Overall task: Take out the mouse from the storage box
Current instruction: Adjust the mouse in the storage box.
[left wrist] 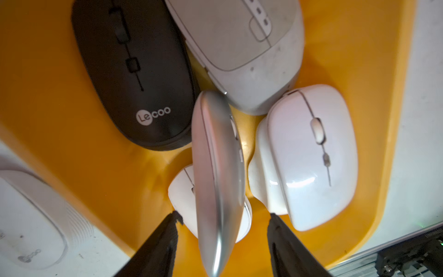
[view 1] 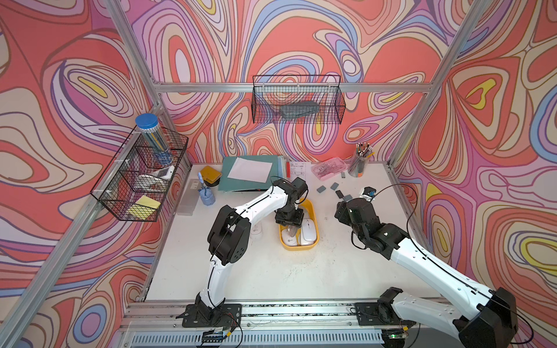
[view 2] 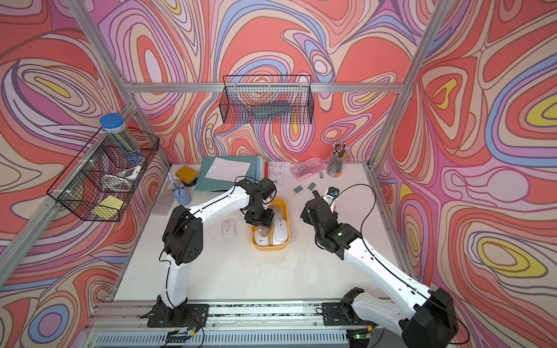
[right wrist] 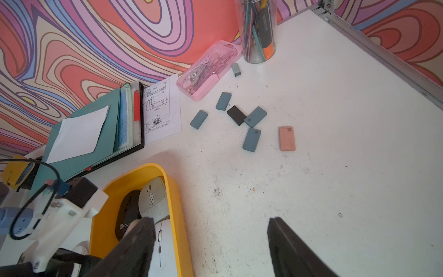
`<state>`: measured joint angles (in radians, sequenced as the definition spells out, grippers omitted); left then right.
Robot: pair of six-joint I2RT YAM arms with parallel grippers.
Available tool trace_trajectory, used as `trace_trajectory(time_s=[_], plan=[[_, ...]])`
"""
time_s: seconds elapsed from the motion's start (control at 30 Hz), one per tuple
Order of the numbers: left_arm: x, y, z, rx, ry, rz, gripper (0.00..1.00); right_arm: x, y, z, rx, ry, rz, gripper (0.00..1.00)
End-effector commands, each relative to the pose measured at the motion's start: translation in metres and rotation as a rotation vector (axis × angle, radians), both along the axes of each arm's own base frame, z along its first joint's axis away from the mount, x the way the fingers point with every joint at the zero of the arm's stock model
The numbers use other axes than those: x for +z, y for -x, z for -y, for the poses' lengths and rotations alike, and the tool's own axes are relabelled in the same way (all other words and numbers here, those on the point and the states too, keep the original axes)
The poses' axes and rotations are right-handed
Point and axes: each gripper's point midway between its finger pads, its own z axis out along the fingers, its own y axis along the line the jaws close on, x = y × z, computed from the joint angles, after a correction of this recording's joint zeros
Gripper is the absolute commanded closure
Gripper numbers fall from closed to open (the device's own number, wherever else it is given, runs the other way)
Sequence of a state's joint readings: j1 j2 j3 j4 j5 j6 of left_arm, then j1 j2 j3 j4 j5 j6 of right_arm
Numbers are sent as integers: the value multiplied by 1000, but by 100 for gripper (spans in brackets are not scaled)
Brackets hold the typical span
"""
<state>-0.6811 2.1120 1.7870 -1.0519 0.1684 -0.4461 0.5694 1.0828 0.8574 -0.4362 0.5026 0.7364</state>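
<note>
plainly, the storage box (view 1: 298, 247) sits at the middle of the frame in both top views, on the white table (view 1: 241, 271), and it holds several mice. in the left wrist view a silver mouse (left wrist: 215, 167) stands tipped on its long edge at the centre of the frame, in front of a small white mouse (left wrist: 181, 191), with a black mouse (left wrist: 134, 72) at upper left, a grey mouse (left wrist: 239, 36) at the top and a larger white mouse (left wrist: 309, 156) at right. the left gripper (left wrist: 224, 215) straddles the silver mouse with its jaws partly apart; yellow shows on each side, so it looks not yet clamped. the right gripper (right wrist: 211, 219) hangs wide and empty over the table just beside the box. the silver shell is likely light, rigid and slick, and on edge it may topple or squirt out. i would pinch it across its flat faces near mid-length, gently. a loose mouse (view 2: 228, 229) lies on the table left of the box.
</note>
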Motion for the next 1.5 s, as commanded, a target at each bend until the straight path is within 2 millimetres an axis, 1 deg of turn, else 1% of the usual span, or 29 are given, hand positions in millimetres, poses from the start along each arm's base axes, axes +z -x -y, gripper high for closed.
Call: trace_trajectory(time_s=[0.0,0.1,0.17,0.2,0.27,0.3,0.43,0.57,0.73,0.83,0.9,0.97,1.07,1.2,1.33,1.47], plan=[[-11,5,3,9,-2,-40,39,0,-1,0,4,-3,8,24],[-15,4,4,17,5,-39,45,-2,-2,0,4,-3,1,24],[-16,4,5,27,11,-37,53,-3,-1,-1,6,-2,-2,24],[-16,4,5,34,13,-35,55,-3,-1,0,6,0,-3,24],[-15,4,7,41,31,-34,71,-3,-2,0,6,1,-4,24],[-15,4,7,46,36,-31,77,-4,-1,0,7,0,-5,24],[-10,2,8,69,58,-9,87,-4,-1,-1,11,1,-7,24],[10,-1,10,76,94,32,89,-2,-1,0,12,7,-3,24],[47,-3,16,68,167,77,89,0,-2,0,14,12,1,24],[67,-9,23,57,220,126,88,-1,-1,0,14,15,0,24],[73,-16,28,57,255,150,87,-2,-1,0,13,15,-3,24],[70,-24,33,74,285,146,87,-2,-1,0,14,16,-6,24],[57,-34,40,125,352,100,88,0,1,2,10,20,-3,24],[44,-48,51,202,486,60,88,5,4,8,-2,37,8,24],[39,-61,65,257,631,32,87,7,6,12,-8,50,14,24],[35,-66,76,274,688,10,86,8,7,14,-12,55,11,24]])
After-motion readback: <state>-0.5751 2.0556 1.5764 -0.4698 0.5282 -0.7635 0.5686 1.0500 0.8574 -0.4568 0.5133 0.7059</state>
